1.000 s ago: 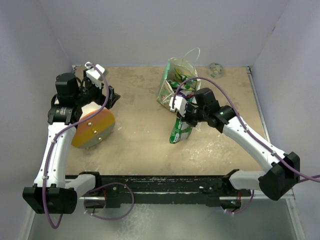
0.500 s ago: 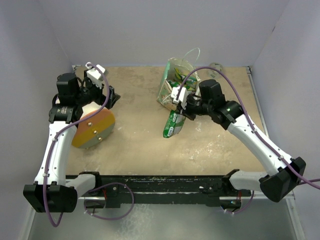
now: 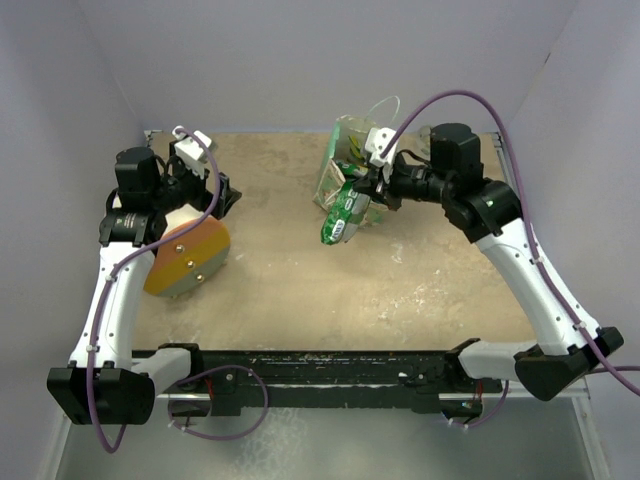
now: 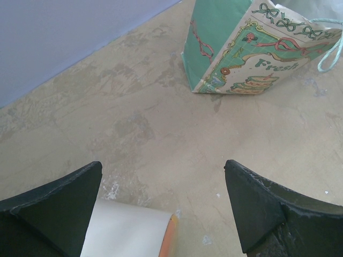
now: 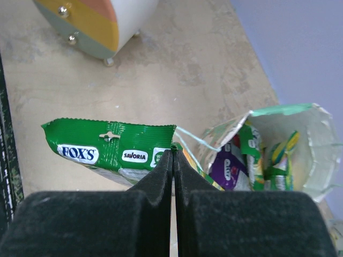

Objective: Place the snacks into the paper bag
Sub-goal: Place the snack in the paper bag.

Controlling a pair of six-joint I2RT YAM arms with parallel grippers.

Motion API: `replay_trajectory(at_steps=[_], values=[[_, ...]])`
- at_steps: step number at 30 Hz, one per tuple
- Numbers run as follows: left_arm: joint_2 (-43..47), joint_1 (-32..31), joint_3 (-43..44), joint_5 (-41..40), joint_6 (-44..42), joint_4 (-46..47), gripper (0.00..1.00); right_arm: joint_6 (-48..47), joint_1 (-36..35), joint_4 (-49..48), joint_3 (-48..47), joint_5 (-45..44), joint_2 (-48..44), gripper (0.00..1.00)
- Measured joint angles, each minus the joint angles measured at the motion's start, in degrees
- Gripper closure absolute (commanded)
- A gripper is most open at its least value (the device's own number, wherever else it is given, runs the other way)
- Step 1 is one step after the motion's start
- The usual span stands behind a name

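While in right end effector (image 5: pixel 172 154), green packet (image 5: pixel 107 151): "FOX'S", "SAVORIA".

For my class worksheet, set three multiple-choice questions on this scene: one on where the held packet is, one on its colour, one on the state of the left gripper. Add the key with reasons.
1. Where is the packet that the right gripper holds?
A. Resting on the left arm.
B. Hanging from the gripper, just outside the paper bag.
C. Deep inside the bag.

2. What colour is that packet?
A. Red.
B. Green.
C. Purple.

3. How is the left gripper?
A. Shut on a packet.
B. Shut on a bag handle.
C. Open, holding nothing.

Key:
1 B: the right wrist view shows the packet pinched at its edge, beside the bag's open top.
2 B: the wrapper is green with a FOXS mark.
3 C: the fingers stand wide apart with nothing gripped between them.
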State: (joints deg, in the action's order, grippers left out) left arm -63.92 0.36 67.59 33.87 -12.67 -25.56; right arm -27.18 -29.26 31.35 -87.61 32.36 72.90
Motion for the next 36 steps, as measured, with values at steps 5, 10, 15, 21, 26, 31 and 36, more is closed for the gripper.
replay_trajectory(at_steps=[5,10,15,21,26,31,36], values=[[0.0,0.0,0.0,0.02,-0.15,0.5,0.01,3.02,2.71,-0.57,-3.82,0.11,0.13,1.0],[0.0,0.0,0.0,0.17,-0.17,0.7,0.01,6.1,3.41,-2.01,-6.75,-2.93,1.4,1.0],[0.0,0.0,0.0,0.31,-0.17,0.7,0.01,8.66,3.91,-4.66,-8.85,-8.13,3.56,1.0],[0.0,0.0,0.0,0.44,-0.17,0.7,0.01,10.34,5.42,-8.33,-10.75,-14.45,6.71,1.0],[0.0,0.0,-0.02,0.46,-0.17,0.7,0.01,11.61,6.84,-11.41,-10.86,-19.04,8.66,1.0],[0.09,0.0,-0.02,0.46,-0.24,0.7,0.01,13.0,7.72,-13.97,-10.86,-22.62,10.36,1.0],[0.17,0.0,-0.02,0.44,-0.37,0.7,0.01,14.32,7.89,-16.2,-10.32,-24.37,11.69,1.0]])
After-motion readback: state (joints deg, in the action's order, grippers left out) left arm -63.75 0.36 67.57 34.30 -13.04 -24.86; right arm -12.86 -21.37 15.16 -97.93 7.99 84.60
